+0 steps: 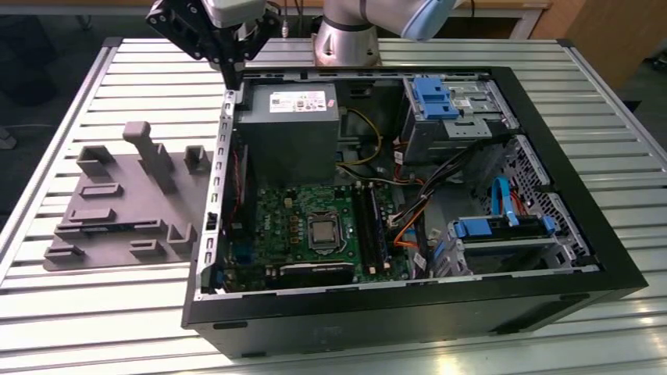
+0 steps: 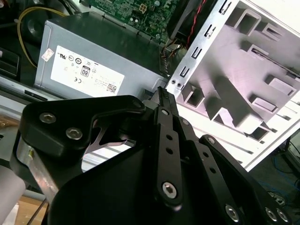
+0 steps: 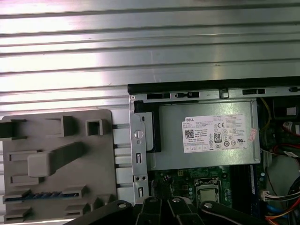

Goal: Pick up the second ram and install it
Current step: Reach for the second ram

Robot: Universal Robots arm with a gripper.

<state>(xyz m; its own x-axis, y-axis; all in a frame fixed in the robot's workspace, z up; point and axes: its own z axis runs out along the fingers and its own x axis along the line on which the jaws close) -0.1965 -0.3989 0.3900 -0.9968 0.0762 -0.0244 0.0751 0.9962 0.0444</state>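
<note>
The second ram [image 3: 38, 196] is a slim dark stick with blue marks. It lies in a slot of the grey moulded holder [image 3: 56, 164] on the table, beside the open computer case, on the exterior view's left [image 1: 105, 228]. My gripper [image 1: 230, 83] hangs above the case's back corner, near the power supply and apart from the holder. Its fingertips [image 2: 161, 93] meet in a point with nothing between them. The motherboard's long black slots [image 1: 371, 226] lie inside the case, to the right of the processor socket.
The open black case [image 1: 563, 258] fills the middle of the slatted metal table [image 1: 105, 312]. Inside it are a grey power supply [image 1: 287, 129], two drive cages with blue clips [image 1: 443, 98] and orange and blue cables [image 1: 411, 226]. The arm's base [image 1: 349, 35] stands behind the case.
</note>
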